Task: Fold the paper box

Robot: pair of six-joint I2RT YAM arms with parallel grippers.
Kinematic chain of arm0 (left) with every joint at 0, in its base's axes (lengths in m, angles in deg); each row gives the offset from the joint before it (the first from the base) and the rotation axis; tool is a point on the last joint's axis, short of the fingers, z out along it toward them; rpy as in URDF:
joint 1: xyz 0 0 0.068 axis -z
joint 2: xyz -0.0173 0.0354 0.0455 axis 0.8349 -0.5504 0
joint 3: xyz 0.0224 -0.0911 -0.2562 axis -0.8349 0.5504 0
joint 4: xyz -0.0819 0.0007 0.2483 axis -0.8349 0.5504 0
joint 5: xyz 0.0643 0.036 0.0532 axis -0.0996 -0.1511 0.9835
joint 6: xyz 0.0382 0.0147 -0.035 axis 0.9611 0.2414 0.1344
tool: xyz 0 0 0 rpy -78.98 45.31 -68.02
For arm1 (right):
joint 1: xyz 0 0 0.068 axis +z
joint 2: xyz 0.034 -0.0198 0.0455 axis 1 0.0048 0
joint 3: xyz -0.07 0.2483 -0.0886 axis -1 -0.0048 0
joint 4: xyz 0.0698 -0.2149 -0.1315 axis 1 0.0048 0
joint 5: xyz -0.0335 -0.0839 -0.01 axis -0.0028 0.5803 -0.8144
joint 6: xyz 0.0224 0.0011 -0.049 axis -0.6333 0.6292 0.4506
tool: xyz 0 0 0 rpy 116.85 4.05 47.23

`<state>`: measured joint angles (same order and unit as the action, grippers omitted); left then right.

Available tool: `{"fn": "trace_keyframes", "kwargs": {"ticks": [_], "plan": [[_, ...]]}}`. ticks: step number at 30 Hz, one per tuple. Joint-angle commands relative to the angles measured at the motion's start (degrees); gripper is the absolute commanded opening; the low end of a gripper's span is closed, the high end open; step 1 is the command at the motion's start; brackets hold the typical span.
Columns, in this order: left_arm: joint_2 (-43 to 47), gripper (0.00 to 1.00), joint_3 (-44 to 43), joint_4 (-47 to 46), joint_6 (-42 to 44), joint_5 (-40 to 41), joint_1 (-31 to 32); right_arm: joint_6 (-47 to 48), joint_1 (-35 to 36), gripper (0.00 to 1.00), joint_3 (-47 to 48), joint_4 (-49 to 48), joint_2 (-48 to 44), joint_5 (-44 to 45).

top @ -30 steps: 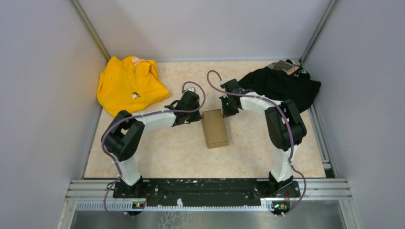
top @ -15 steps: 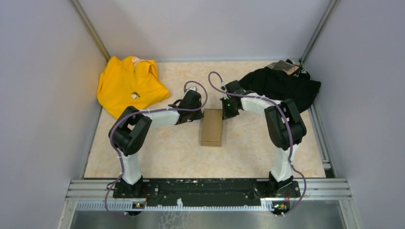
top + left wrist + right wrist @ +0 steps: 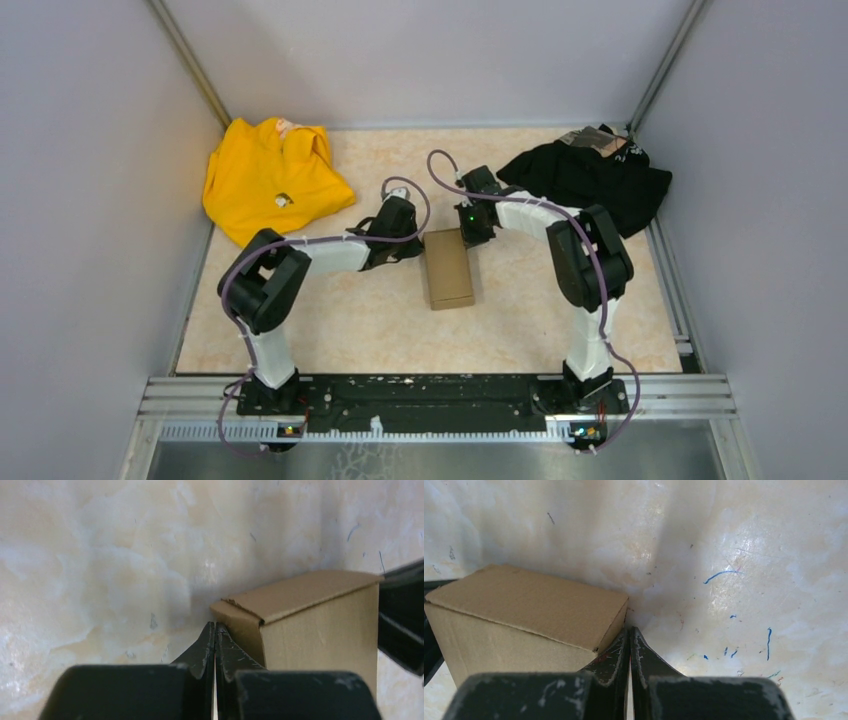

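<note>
Left jaws and right jaws, both pinched shut and empty, flank the far end of the plain brown cardboard box (image 3: pixel 449 270). Push inward evenly, lest it skew.

1 paper box (image 3: pixel 449 268), 1 yellow garment (image 3: pixel 270 180), 1 black heap (image 3: pixel 590 180), likely a garment, 2 claws (image 3: pixel 215 625) (image 3: pixel 630 629)

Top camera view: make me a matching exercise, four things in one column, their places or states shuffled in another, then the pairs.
1 paper box
2 yellow garment
3 black garment
4 left gripper

A far right corner of the table
B shut, tips at a box corner
C far left corner
D centre of the table

Pairs: 1-D, 2-C, 3-A, 4-B
</note>
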<state>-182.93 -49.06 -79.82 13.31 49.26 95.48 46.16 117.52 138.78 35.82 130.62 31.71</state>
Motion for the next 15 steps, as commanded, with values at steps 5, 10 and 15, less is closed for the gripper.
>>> {"fn": "trace_keyframes", "kwargs": {"ticks": [5, 10, 15], "plan": [[8.8, 0.05, 5.7, -5.1, 0.8, -5.2, 0.2, 1.3, 0.8, 0.06, -1.3, -0.4, 0.0, 1.2], [15.7, 0.15, 10.3, 1.4, 1.7, -1.9, -4.2, 3.3, -3.0, 0.18, -5.2, 0.6, -5.4, 5.4], [17.7, 0.20, 8.4, 3.6, 3.5, -2.7, -8.1, 4.1, -3.5, 0.31, -9.5, 1.5, -11.3, 7.2]]}}
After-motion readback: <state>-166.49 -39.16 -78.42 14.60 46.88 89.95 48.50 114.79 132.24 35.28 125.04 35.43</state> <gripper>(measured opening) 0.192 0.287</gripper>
